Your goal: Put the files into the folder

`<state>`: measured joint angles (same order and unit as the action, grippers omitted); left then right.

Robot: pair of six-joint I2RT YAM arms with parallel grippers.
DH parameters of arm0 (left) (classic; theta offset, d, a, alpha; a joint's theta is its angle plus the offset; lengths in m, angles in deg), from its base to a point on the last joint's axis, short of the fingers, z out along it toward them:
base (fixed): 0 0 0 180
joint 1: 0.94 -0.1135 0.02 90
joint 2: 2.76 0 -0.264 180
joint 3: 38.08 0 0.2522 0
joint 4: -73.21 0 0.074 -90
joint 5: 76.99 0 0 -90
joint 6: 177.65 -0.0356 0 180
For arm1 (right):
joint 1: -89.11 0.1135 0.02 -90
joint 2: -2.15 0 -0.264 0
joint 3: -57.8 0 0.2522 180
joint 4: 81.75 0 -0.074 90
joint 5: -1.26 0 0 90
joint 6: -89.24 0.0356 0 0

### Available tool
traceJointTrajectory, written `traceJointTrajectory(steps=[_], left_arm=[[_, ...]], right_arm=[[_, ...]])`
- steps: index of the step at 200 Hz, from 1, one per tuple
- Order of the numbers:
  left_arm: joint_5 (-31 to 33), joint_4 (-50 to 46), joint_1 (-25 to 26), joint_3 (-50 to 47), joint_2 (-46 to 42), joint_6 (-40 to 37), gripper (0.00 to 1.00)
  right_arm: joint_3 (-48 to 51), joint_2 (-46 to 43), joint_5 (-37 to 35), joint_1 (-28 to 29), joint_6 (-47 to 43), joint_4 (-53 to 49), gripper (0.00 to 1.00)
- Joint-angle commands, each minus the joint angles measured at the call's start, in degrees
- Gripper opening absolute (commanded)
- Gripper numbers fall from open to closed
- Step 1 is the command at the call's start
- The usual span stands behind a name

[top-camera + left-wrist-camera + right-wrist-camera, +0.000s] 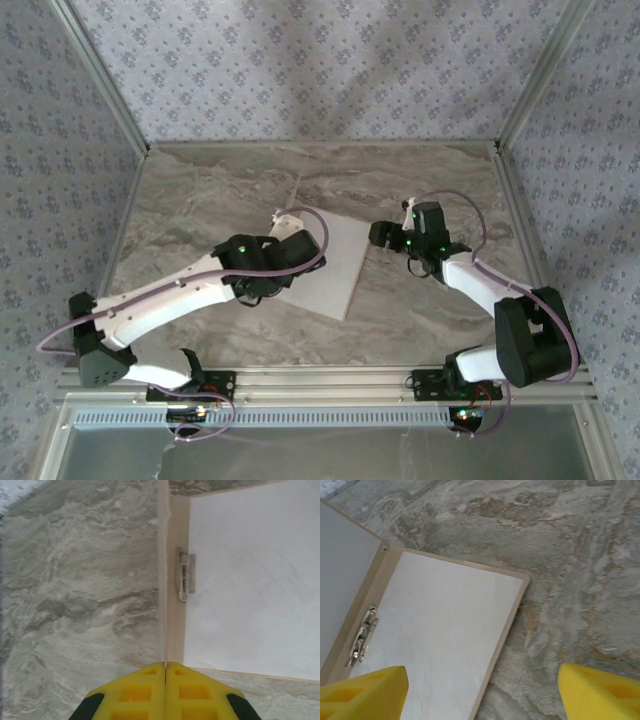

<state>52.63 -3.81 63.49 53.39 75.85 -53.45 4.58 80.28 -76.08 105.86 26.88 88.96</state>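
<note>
- Tan cardboard folder [512,611] lies open at the middle of the tabletop [200,200] in the overhead view, with one half flat and the other lifted.
- White covers the flat half. A thin tan margin shows around it in the right wrist view. I cannot tell whether any sheets lie there, or how many.
- A small metal clip [185,575] sits on the bare tan strip just beside the white area's inner edge. In the right wrist view it is at the lower left of the frame.
- The raised cover [345,570] stands upright along that strip and looks grey in the upper left of the right wrist view.
- The left hand [165,666] has its yellow fingers pressed together. The cover's thin edge runs straight up from between them, so it appears to be pinching that cover.
- The right hand [480,677] is spread wide, with one yellow finger at each lower corner of its own frame. It hangs above the folder's outer edge, touching nothing.
- In the overhead view the right hand sits just right of the folder, over grey marbled tabletop.
</note>
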Motion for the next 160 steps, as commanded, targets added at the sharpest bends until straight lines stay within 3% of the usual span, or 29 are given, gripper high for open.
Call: traceJointTrajectory(steps=[1, 65, 160], left_arm=[[-6.01, 4.98, 0.69, 1.31, 1.82, 1.22, 0.00], [-17.67, 15.84, 1.11, -0.43, 7.34, 0.68, 0.00], [-19.47, 21.95, 0.44, 2.51, 16.33, 4.22, 0.00]], right_arm=[[0.86, -2.04, -0.86, 0.02, 0.24, -1.10, 0.80], [1.20, -3.38, -2.60, -1.18, 0.45, -2.95, 0.81], [1.59, -4.63, -4.42, -2.92, 1.48, -4.21, 0.82]])
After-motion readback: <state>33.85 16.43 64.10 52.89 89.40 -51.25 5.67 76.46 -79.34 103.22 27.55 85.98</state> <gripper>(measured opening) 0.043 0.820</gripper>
